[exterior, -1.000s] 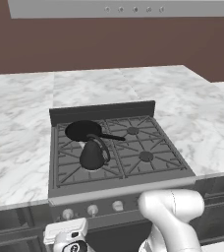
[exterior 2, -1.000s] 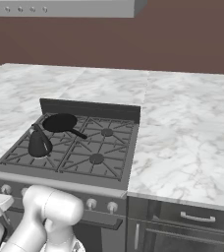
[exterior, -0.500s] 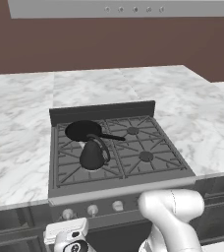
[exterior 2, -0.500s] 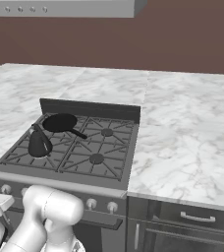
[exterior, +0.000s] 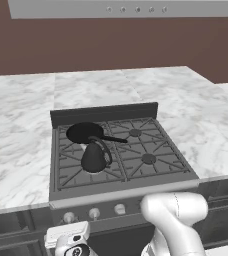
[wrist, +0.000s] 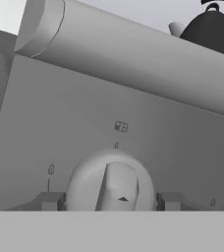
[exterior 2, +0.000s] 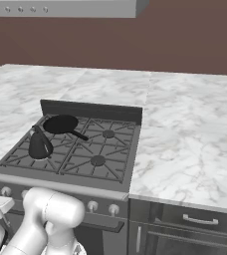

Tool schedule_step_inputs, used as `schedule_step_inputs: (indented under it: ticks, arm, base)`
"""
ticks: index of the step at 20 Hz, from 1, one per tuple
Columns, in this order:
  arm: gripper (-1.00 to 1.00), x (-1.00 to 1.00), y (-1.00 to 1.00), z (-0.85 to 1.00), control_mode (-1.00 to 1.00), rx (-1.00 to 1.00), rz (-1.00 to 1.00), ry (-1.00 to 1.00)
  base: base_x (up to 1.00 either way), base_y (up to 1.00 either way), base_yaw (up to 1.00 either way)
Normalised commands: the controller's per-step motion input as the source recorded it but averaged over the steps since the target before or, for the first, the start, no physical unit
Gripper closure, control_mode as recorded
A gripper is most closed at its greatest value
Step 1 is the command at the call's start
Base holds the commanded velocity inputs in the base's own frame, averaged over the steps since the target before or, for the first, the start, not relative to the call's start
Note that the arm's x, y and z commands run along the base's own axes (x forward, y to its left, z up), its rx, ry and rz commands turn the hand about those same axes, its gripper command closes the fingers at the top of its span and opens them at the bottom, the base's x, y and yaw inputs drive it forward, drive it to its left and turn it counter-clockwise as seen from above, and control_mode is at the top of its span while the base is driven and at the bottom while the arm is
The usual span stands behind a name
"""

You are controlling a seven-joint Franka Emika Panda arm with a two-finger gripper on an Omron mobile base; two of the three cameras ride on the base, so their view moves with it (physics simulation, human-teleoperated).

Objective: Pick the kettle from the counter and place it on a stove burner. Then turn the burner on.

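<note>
- Hand view: the fingers [wrist: 110, 201] show as two small dark tips, one on either side of a round silver knob [wrist: 110, 183] on the stove's grey front panel [wrist: 133, 123]. They stand partly apart, close against the knob's sides; whether they press it I cannot tell.
- Hand view: a rounded grey bar [wrist: 133, 59] runs across above the knob; the kettle [wrist: 210, 30] appears at the top corner beyond it.
- Left base view: kettle sits upright on the front left stove burner [exterior: 86, 167], its loop handle arched over the top. A black frying pan [exterior: 86, 132] lies just behind it on the rear left grate, handle pointing right.
- Left base view: the white hand is low, in front of the knob row [exterior: 93, 214].
- Right base view: kettle on the stove's near left corner, pan behind it. The white marble table [exterior 2: 185, 129] surrounds the stove.
</note>
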Motion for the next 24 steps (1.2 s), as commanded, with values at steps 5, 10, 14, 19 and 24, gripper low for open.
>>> schedule_step_inputs:
  ticks: [5, 10, 14, 19, 24]
  arm:
    - [1.0, -0.1, 0.01, 0.0, -1.0, 0.0, 0.2, -0.08]
    - [1.0, -0.17, 0.14, 0.0, -1.0, -0.04, 0.58, -0.05]
    - [1.0, -0.15, 0.17, 0.0, -1.0, -0.08, 0.6, 0.0]
    - [1.0, -0.01, 0.0, 0.0, -1.0, -0.01, 0.05, 0.0]
    - [1.0, 0.0, 0.0, 0.0, -1.0, 0.0, 0.0, 0.0]
  base:
    - [0.0, 0.0, 0.0]
    - [0.0, 0.0, 0.0]
    - [0.0, 0.0, 0.0]
    - [0.0, 0.0, 0.0]
    - [0.0, 0.0, 0.0]
